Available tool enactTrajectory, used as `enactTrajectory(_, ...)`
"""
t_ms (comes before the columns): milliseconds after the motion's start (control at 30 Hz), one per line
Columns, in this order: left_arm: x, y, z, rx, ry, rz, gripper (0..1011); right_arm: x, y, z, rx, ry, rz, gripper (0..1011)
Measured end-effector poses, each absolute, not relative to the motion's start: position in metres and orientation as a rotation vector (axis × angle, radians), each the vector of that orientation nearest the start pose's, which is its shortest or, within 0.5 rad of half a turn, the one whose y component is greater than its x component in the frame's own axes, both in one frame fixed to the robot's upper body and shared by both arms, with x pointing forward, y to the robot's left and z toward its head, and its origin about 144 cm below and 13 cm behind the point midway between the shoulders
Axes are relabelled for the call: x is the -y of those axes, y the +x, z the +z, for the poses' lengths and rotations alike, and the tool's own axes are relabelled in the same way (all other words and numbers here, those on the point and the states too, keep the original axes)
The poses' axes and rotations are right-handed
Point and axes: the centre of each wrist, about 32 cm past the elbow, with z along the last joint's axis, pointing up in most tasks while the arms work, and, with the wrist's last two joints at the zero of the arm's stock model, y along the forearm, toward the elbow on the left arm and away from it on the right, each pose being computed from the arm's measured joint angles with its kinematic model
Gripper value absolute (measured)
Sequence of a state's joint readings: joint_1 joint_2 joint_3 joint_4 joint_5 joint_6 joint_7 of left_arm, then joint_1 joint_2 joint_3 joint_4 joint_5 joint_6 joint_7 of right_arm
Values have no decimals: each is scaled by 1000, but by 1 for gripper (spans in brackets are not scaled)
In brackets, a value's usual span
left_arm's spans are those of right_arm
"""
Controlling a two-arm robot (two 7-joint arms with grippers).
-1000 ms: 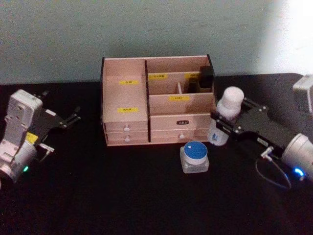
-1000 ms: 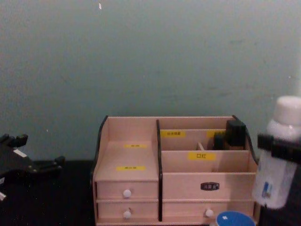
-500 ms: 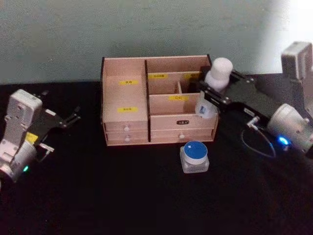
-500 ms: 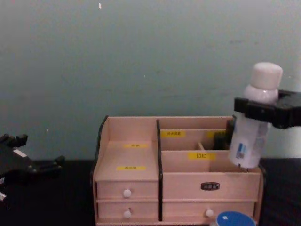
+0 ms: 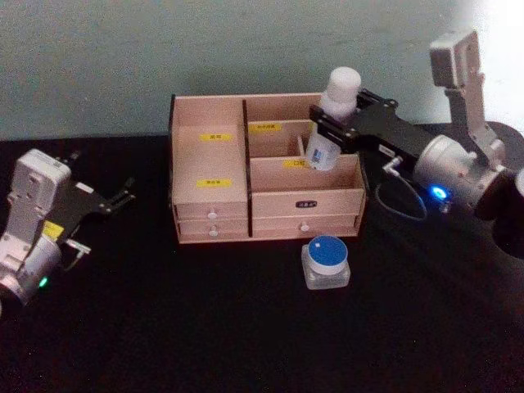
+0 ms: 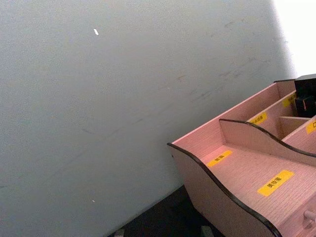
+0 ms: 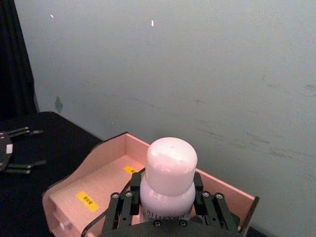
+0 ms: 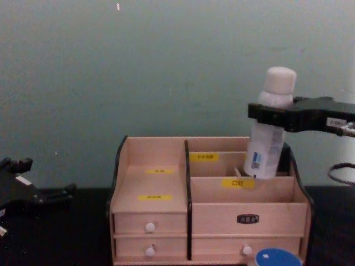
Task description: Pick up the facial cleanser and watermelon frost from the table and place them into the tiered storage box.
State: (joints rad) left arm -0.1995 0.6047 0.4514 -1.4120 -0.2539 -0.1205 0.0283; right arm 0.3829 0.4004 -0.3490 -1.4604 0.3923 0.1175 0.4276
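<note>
Left arm [image 5: 33, 221]: pale grey boxy wrist housing with a yellow sticker, a silver round joint with a small green light, and a flat black left gripper [image 5: 123, 191] of thin plates. Right arm [image 5: 450, 168]: silver cylindrical wrist with a blue light, thin black cable [image 5: 399, 215] looping beneath, pale grey boxy bracket behind. Right gripper [image 5: 326, 124]: matt black, angular, small silver screw heads along its fingers [image 7: 121, 205].

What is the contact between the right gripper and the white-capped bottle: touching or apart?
Touching. In the right wrist view the right gripper clamps the white-capped bottle just below its cap, fingers pressed against both sides.
</note>
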Motion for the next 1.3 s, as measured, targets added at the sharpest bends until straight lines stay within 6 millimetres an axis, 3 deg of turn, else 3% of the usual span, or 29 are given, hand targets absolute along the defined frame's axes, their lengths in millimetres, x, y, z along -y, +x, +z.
enactTrajectory(633, -310, 489, 1140, 285, 304, 1248, 1001, 230, 595, 1229, 91, -74, -858, 602)
enactTrajectory(1300, -310, 489, 1140, 285, 304, 1248, 1002, 219, 616, 1223, 74, -90, -858, 602)
